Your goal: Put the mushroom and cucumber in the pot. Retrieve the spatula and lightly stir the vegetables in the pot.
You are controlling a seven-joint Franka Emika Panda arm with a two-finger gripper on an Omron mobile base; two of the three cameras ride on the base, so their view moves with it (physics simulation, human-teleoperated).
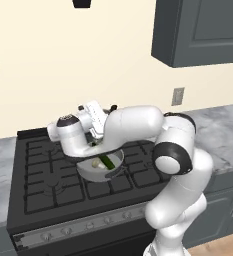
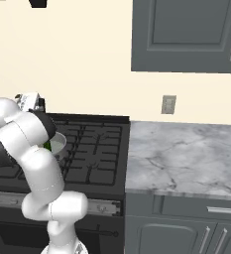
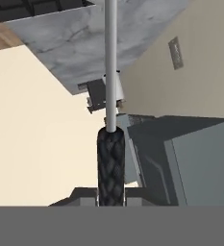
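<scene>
The grey pot [image 1: 89, 173] sits on the stove's middle grates. The beige mushroom [image 1: 95, 163] and the dark green cucumber [image 1: 107, 161] lie inside it. In the right base view, the pot [image 2: 60, 142] peeks out behind my arm, with a sliver of the cucumber [image 2: 47, 145]. My gripper [image 3: 111, 196] is shut on the spatula's black textured handle [image 3: 111, 163], and a pale shaft [image 3: 111, 57] runs straight away from it. The blade is out of view. My hand [image 1: 94, 117] hovers just above the pot's back rim, turned to the right, along the wall.
The black stove [image 1: 43, 185] has knobs along its front edge. A marble counter [image 2: 181, 154] lies to its right, with a wall outlet [image 2: 168, 104] above it. A grey upper cabinet [image 1: 203, 30] hangs over the counter. My elbow [image 1: 175, 150] stands over the stove's right side.
</scene>
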